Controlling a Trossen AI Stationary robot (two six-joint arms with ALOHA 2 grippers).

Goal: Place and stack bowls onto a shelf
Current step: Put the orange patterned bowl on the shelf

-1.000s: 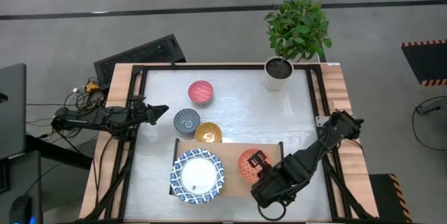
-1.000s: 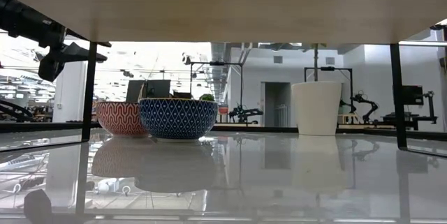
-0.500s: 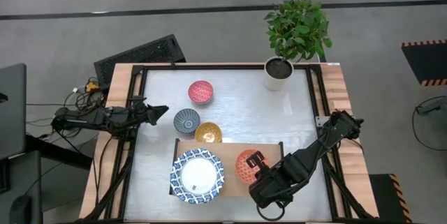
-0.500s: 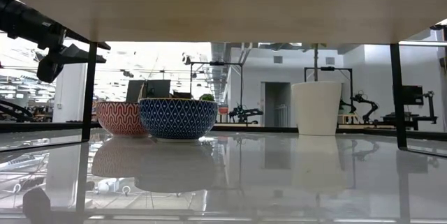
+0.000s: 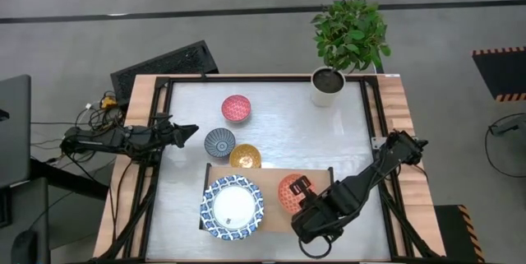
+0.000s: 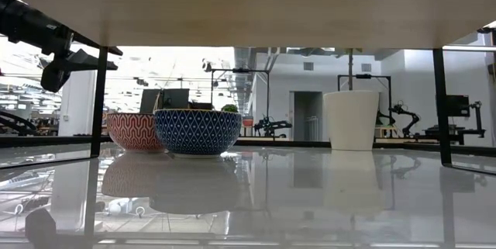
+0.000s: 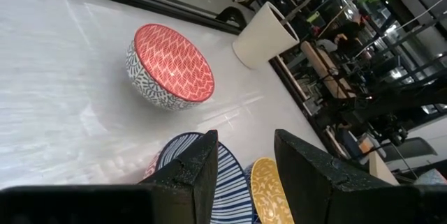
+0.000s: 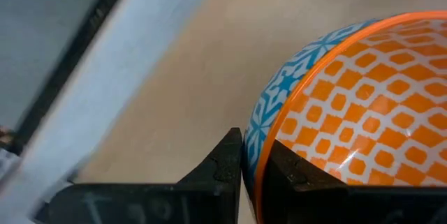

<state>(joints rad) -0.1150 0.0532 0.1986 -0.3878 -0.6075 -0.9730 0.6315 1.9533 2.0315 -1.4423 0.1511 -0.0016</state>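
Right gripper (image 8: 242, 160) pinching orange bowl (image 5: 290, 192) rim on shelf (image 5: 267, 173) has slackened slightly and shifted left: release starting, bowl 2 nearly placed.

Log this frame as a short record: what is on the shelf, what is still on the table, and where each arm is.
on shelf: large blue-and-white ceramic bowl; orange patterned bowl, both on the light-wood shelf
on table: pink-red bowl, dark blue-grey bowl, yellow bowl, white plant pot
right gripper: fingers either side of the orange bowl's rim
left gripper: waiting at the table's left edge, fingers apart
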